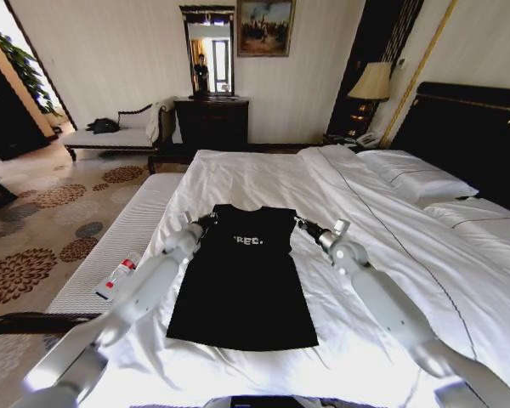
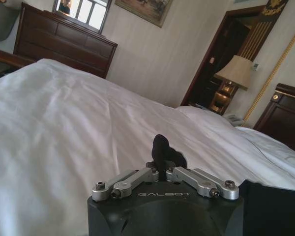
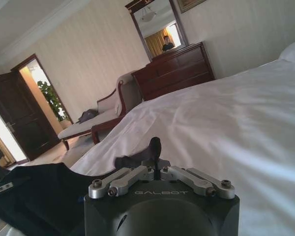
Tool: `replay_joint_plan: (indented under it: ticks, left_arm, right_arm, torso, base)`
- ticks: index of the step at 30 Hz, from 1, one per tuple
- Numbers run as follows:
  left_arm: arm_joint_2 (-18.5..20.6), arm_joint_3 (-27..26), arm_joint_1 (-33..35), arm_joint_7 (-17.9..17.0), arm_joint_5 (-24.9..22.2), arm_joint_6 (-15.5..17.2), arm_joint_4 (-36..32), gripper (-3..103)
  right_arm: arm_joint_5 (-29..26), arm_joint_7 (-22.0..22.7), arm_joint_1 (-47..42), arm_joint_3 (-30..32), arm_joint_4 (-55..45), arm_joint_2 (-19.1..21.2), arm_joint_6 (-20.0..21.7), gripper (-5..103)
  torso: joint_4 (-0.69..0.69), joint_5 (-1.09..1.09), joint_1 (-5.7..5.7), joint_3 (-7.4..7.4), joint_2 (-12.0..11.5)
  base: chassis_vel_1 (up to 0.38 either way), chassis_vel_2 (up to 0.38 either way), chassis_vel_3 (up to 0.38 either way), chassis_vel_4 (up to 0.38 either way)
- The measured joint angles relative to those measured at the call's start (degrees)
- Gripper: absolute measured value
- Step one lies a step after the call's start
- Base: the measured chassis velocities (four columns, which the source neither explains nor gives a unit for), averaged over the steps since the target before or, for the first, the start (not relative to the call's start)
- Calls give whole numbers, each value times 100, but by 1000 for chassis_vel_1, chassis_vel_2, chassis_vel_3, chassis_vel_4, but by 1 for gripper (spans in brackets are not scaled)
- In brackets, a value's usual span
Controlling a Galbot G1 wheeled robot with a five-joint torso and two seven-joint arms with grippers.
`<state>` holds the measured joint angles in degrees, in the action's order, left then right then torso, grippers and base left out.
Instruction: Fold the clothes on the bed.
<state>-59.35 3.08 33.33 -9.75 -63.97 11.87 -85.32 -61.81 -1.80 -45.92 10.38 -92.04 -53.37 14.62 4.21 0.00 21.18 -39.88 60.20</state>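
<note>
The hem of the T-shirt (image 1: 242, 327) lies nearest the robot, flat on the white bed (image 1: 382, 280), with the sleeves already turned in so the cloth forms a long dark panel running away toward the collar. Farther up, the left gripper (image 1: 209, 220) sits at the left shoulder corner and the right gripper (image 1: 301, 223) at the right one, both raised above the sheet. In each wrist view the jaws are drawn together, with a bit of black cloth pinched at the tips, so both seem clamped on the shirt's top edge. The step in hand looks like the lengthwise fold. The next move calls for keeping both corners raised evenly and carrying them toward the hem without dragging the sheet.
</note>
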Motion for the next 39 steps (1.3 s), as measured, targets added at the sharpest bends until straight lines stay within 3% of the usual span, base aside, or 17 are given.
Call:
replay_joint_plan:
  ticks: [13, 22, 27, 39]
  left_arm:
    - [766, -684, 1798, -146, 120, -5, -1713, 1]
    - [937, -835, 2480, -165, 363, -27, -2263, 1]
    - [1081, -988, 2919, -168, 543, -48, -2543, 1]
    - [1152, -1334, 3853, -51, 951, -90, -2880, 1]
  right_arm:
    - [264, 101, -1585, 704, -1398, 190, -27, 1]
    - [408, 96, -2483, 1053, -1969, 198, -44, 1]
    - [778, -32, -3152, 1191, -2251, 145, -195, 1]
    - [1171, -79, -3890, 1284, -2576, -62, -256, 1]
  torso:
    - [-2, 0, 1, 0, -1]
    - [0, 0, 1, -1, -1]
    - [-2, 0, 1, 0, -1]
    - [-2, 0, 2, 0, -2]
  base:
    - [0, 0, 0, 0]
    - [0, 0, 0, 0]
    - [0, 0, 0, 0]
    - [0, 0, 0, 0]
